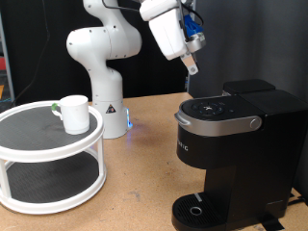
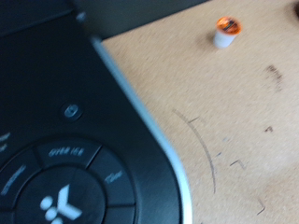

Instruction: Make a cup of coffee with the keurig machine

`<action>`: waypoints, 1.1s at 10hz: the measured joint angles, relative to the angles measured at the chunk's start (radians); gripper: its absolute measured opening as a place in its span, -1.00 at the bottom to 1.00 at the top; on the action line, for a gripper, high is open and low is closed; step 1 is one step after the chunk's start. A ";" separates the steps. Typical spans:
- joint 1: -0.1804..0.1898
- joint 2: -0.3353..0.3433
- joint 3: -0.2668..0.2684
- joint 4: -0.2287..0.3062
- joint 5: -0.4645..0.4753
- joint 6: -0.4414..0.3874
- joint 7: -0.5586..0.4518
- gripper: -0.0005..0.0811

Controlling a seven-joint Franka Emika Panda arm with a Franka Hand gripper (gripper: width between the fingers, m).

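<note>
The keurig machine (image 1: 231, 144) stands at the exterior view's right, black, with its lid down and its round top button (image 1: 207, 108) showing. My gripper (image 1: 191, 66) hangs in the air just above the machine's top, holding nothing that I can see. The wrist view shows the machine's lid and buttons (image 2: 65, 177) close below, with no fingers in it. The cup (image 1: 74, 113), a white mug, stands on the upper shelf of a white round rack (image 1: 48, 144) at the exterior view's left, far from the gripper. The drip tray (image 1: 197, 210) is bare.
A small white coffee pod with an orange top (image 2: 224, 33) stands on the brown table (image 2: 243, 121) beyond the machine in the wrist view. The arm's white base (image 1: 104, 101) stands between the rack and the machine.
</note>
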 joint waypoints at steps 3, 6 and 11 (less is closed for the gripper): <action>0.012 -0.067 -0.029 -0.077 0.133 0.034 -0.095 -0.98; 0.009 -0.172 -0.094 -0.125 0.145 -0.118 -0.171 -0.98; 0.006 -0.226 -0.158 -0.149 0.150 -0.253 -0.247 -0.98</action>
